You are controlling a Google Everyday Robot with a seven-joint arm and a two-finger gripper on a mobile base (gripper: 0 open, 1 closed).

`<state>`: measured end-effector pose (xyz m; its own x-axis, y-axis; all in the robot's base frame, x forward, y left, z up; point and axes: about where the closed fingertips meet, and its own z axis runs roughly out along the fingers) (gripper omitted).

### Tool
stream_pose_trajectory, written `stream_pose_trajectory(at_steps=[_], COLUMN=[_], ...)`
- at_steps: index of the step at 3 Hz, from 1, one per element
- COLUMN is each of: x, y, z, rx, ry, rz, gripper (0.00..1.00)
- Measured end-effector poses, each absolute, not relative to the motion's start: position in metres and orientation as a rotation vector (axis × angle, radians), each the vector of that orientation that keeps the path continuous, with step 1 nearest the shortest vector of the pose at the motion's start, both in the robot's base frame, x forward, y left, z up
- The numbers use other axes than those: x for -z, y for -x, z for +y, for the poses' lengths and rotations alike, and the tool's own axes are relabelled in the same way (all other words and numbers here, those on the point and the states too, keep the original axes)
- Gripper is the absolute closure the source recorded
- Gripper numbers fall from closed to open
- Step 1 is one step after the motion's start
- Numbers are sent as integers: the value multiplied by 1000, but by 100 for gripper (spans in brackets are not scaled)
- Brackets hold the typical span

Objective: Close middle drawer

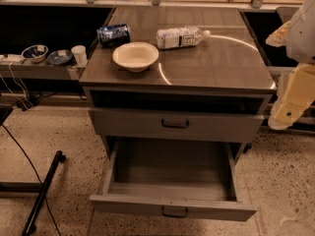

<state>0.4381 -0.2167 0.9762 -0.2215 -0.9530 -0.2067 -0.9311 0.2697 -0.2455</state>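
Gripper: right edge of your view, just beside the cabinet's right side.
Grip: fully open, holding nothing.
Middle drawer: below-left of the gripper — pulled far out.
Top drawer: left of the gripper — shut.
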Motion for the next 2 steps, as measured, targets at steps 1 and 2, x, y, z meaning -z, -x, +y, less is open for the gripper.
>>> stream_pose_trajectory(at_steps=[1, 2], x=[-976, -952], y=[-438, -437], z=[-217, -221], rx=[98, 101], ry=[1725, 1722], rz=[2232, 2198], gripper=[0, 0])
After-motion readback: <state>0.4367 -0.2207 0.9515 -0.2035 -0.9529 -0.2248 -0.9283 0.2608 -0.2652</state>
